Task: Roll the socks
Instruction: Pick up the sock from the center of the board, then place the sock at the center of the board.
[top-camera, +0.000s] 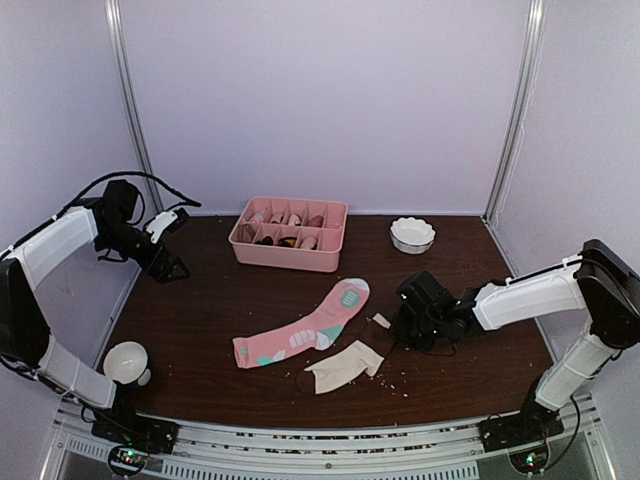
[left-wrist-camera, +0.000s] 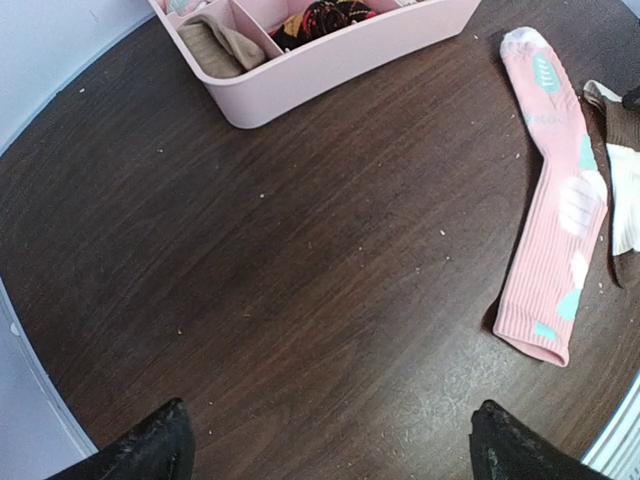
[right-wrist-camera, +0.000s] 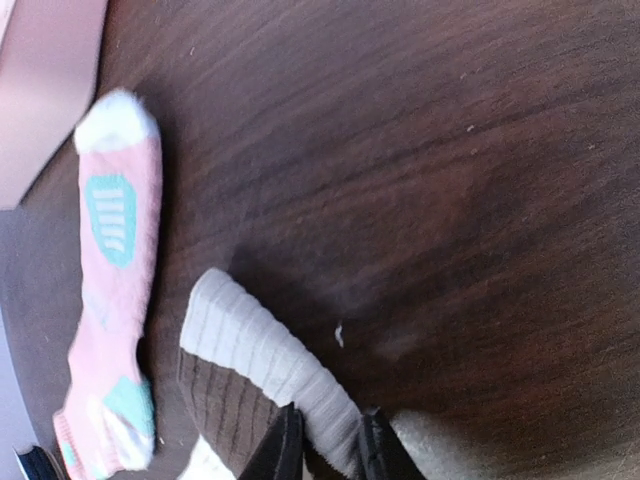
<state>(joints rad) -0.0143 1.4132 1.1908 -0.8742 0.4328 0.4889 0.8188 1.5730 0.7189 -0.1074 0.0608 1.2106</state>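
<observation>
The right arm is stretching low and leftward over the dark brown wooden surface. Its right pincer is pinching the ribbed cuff of the short cream fabric sock with dark brown ends, which is lying near the centre. Just beside it on the left, the long pink fabric sock with teal and white patches is lying flat on a diagonal. The left arm is hanging raised at the far left, with its left pincer spread wide above bare wood.
</observation>
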